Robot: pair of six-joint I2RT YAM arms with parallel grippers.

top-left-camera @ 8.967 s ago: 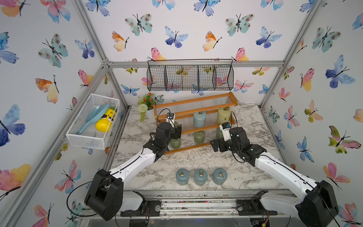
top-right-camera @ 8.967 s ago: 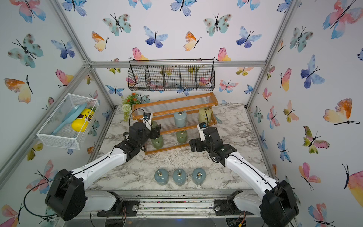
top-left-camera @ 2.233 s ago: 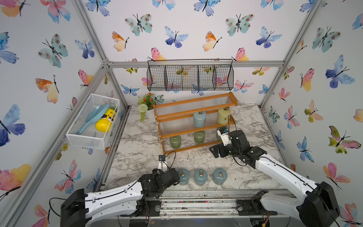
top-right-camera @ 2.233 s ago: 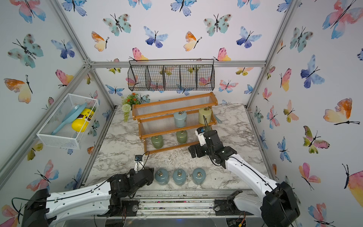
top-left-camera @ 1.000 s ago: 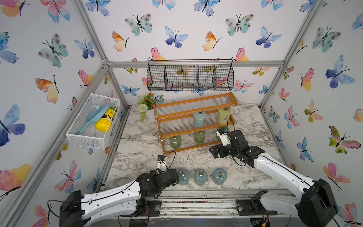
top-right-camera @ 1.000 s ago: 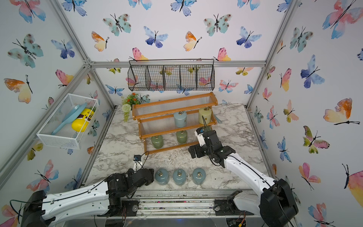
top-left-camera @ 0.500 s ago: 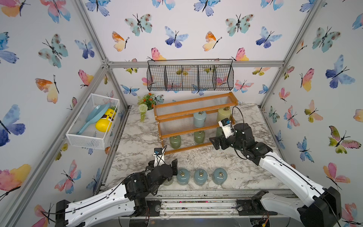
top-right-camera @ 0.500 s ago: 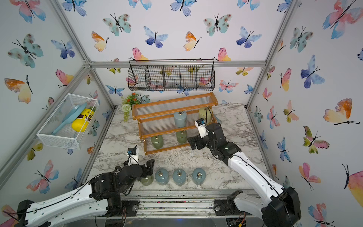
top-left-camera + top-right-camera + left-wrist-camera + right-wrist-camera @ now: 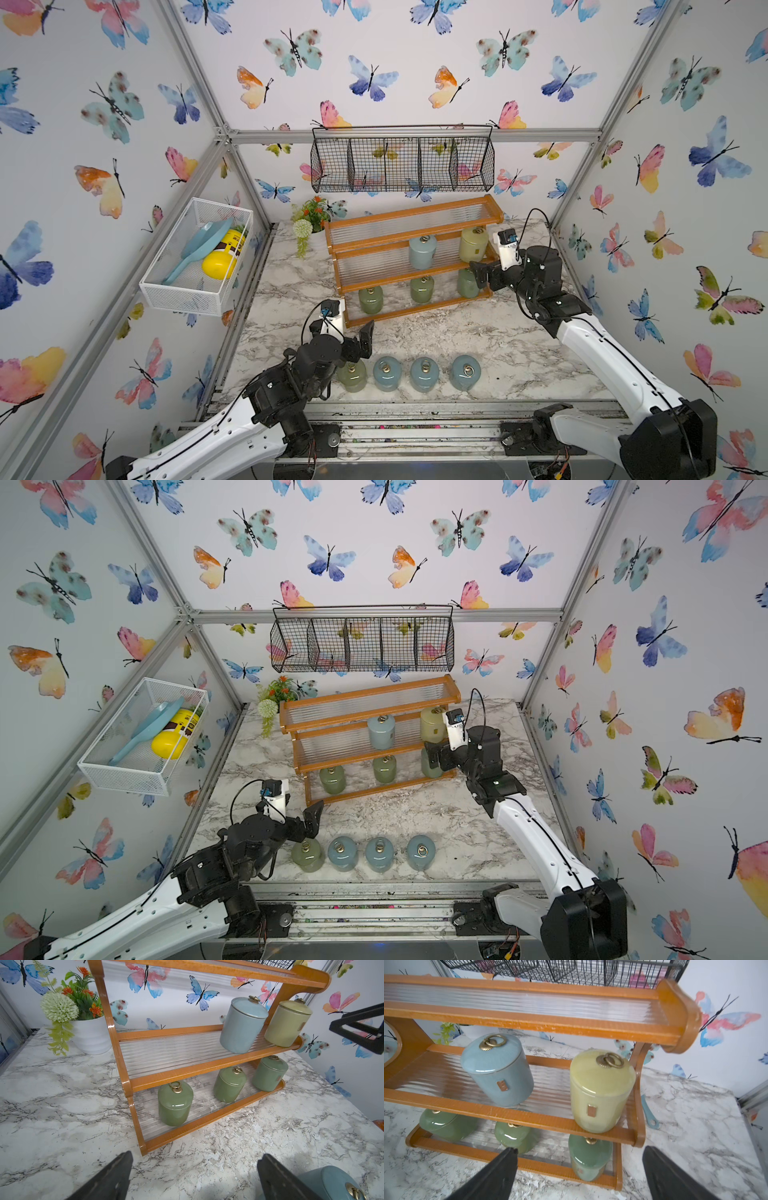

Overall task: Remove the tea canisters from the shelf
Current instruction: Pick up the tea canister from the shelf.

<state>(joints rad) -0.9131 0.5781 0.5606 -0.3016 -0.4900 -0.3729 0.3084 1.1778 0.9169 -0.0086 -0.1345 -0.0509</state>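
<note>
The right gripper (image 9: 580, 1149) has its fingers wide apart and empty, low in the wrist frame, facing the shelf (image 9: 529, 1022)'s right end. The pale yellow canister (image 9: 600, 1093), mid-frame on the middle tier, looks next. Straddle its body squarely, clear of the side post (image 9: 636, 1084). The left gripper (image 9: 195, 1155), also spread and empty, hovers by the green canister (image 9: 352, 375) on the table (image 9: 415, 332).

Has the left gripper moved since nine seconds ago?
Yes. The left gripper moved away from the shelf toward the near edge of the table, by the green canister.

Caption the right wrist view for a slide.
Open right gripper faces the shelf: pale blue canister and pale yellow canister on the middle tier, three green canisters on the bottom.
</note>
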